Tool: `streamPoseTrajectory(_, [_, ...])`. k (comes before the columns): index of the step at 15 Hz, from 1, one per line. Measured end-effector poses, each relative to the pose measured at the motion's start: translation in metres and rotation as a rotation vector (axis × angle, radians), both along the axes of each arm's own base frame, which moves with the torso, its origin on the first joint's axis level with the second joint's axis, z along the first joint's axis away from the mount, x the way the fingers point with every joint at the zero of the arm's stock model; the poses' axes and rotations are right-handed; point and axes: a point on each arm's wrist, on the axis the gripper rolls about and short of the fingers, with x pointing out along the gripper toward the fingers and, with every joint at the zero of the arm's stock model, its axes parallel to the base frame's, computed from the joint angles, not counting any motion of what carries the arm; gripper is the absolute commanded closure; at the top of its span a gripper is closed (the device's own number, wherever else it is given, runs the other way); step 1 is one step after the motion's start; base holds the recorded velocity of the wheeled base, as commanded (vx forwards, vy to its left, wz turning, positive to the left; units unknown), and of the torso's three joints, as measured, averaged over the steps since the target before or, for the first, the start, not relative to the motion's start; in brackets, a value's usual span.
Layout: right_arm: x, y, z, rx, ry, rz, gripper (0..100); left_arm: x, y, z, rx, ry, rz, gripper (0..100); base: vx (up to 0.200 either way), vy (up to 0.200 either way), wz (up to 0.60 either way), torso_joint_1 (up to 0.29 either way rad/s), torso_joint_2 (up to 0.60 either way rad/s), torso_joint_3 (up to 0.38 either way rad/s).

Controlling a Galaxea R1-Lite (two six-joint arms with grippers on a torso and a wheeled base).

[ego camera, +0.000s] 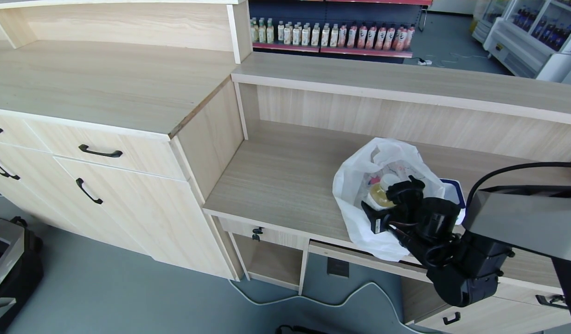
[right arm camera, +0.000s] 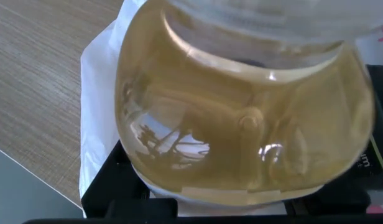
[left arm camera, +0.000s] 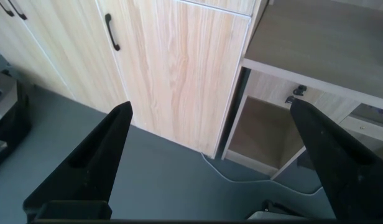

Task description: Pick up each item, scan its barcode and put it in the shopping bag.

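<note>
Since the right claw (ego camera: 390, 207) hangs at the mouth of the crumpled white plastic shopping bag (ego camera: 355, 185) with a clear round bottle of amber drink (ego camera: 379, 197) clenched in it, the step in hand is most likely the drop-off. By that reading the scan is done. From the head view the bottle sits just inside the bag's open top, and the bag itself rests on the pale wooden counter (ego camera: 285, 176). The next move calls for easing the bottle deeper into the bag, spreading the fingers, then backing out without snagging the thin film.

From the left wrist view, the left claw (left arm camera: 210, 124) is released with its fingers wide apart, well apart from the bag, over grey floor (left arm camera: 154, 180) by a pale wooden cabinet door (left arm camera: 179, 62).

From the right wrist view, the bottle lies right between the dark fingers (right arm camera: 114, 186), touching them, with the bag's white film just beyond it.
</note>
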Motion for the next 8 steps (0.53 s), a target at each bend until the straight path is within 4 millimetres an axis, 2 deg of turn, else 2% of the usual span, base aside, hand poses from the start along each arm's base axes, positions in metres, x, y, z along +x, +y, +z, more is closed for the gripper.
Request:
streamPoseTrajectory(5, [-0.001,-0.003,0.005,0.001,0.0,-0.01,0,0.0,0.0,0.0,0.0,0.0,0.0,0,0.0,0.0,0.0,0.0,0.0,0.0])
streamPoseTrajectory(8, [-0.005,-0.003,0.028,0.014,-0.034,-0.011,0,0.0,0.0,0.0,0.0,0.0,0.0,0,0.0,0.0,0.0,0.0,0.0,0.0])
